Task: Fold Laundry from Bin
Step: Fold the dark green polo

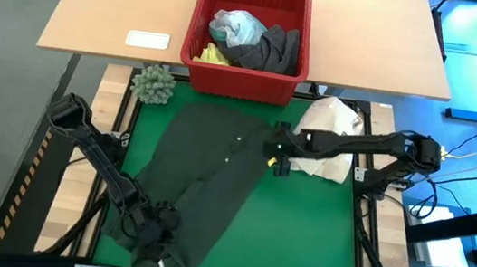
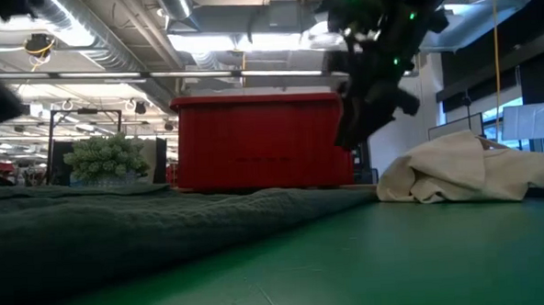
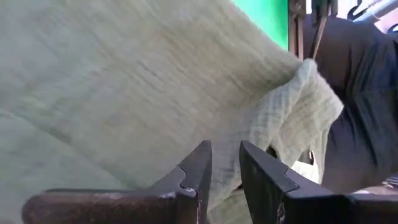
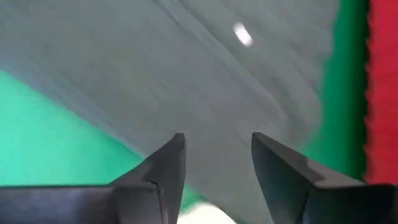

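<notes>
Dark green garment (image 1: 205,180), soft and limp, is being clamped at lower left by the left pincer (image 1: 157,224); right pincer (image 1: 279,157) is closing over its edge.

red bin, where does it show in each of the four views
High view: the red bin sits top centre, laundry inside.
Low view: it stands centre, its long side facing the camera.
Left wrist view: not in it.
Right wrist view: a red strip along one edge.
Shared landmark: the dark green garment spread before the bin, also in the low view.
</notes>
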Controlling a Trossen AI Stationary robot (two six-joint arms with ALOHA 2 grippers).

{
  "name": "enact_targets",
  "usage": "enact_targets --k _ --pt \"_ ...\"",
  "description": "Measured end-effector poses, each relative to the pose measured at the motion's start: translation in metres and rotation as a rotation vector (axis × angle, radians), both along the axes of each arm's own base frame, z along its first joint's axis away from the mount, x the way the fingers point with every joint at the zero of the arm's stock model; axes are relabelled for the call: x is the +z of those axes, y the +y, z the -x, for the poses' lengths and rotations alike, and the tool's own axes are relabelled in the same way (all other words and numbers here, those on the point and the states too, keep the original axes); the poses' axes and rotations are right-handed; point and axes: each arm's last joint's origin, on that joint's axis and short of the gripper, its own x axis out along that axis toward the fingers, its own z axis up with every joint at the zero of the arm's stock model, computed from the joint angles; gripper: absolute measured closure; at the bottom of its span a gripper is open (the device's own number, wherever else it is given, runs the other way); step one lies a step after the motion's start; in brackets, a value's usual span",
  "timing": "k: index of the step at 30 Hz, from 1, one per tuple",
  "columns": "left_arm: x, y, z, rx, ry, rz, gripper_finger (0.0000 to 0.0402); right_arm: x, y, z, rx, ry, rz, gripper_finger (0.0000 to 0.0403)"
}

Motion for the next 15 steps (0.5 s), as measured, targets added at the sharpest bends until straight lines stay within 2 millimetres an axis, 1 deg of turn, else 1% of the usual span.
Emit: enact_targets --k 4,8,11,15 --pt "0.006 0.007 0.005 0.029 -0.01 -0.066 0.0324 -0.003 0.024 -0.005 0.044 -0.022 -0.033 0.0252" --pt "0.002 0.015 0.012 0.065 0.067 -0.146 0.0324 -0.012 0.04 -0.007 0.055 0.007 -0.074 0.0293" --pt "-0.003 0.021 0.019 0.107 0.155 -0.202 0.0324 -0.021 0.047 -0.009 0.062 0.037 -0.112 0.0332" --pt "-0.006 0.029 0.026 0.158 0.244 -0.263 0.0324 -0.032 0.045 -0.011 0.024 0.078 -0.125 0.0383"
